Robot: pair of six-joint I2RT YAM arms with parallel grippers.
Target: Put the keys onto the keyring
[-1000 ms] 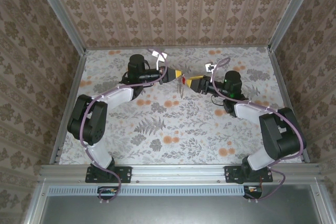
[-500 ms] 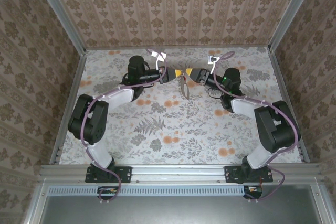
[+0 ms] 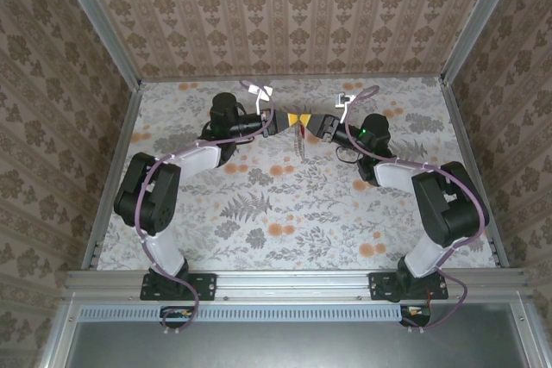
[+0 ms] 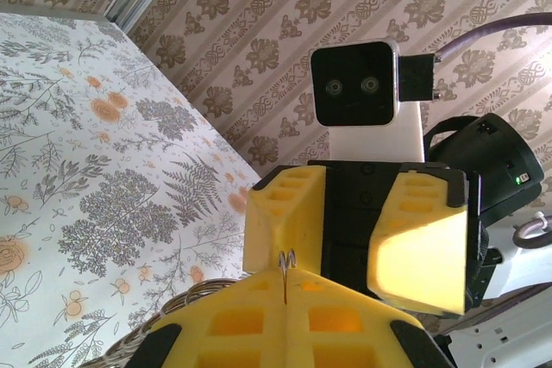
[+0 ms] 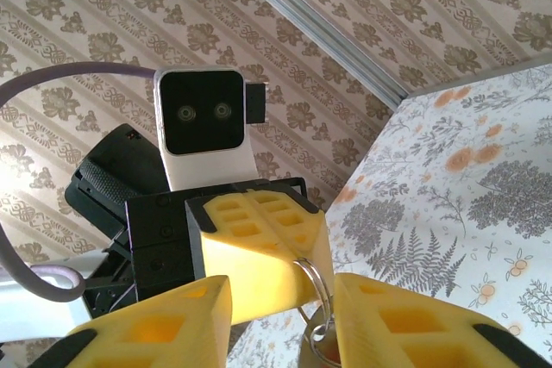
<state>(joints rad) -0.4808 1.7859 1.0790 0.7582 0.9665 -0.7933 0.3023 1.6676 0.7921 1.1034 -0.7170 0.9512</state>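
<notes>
We see both arms stretched to the far middle of the flowered table [image 3: 259,213], their grippers nose to nose above it. The left gripper [image 3: 291,120] is clamped tight on the keyring [image 3: 300,139]. A thin silver wire [image 4: 286,262] sticks out of the seam between its yellow fingers [image 4: 233,325], and the grey-brown oval hangs beneath. The right gripper [image 5: 283,299] stands partly open, with one finger on either side of that wire. The wire lies just beside one of them, and we cannot tell whether they touch.
</notes>
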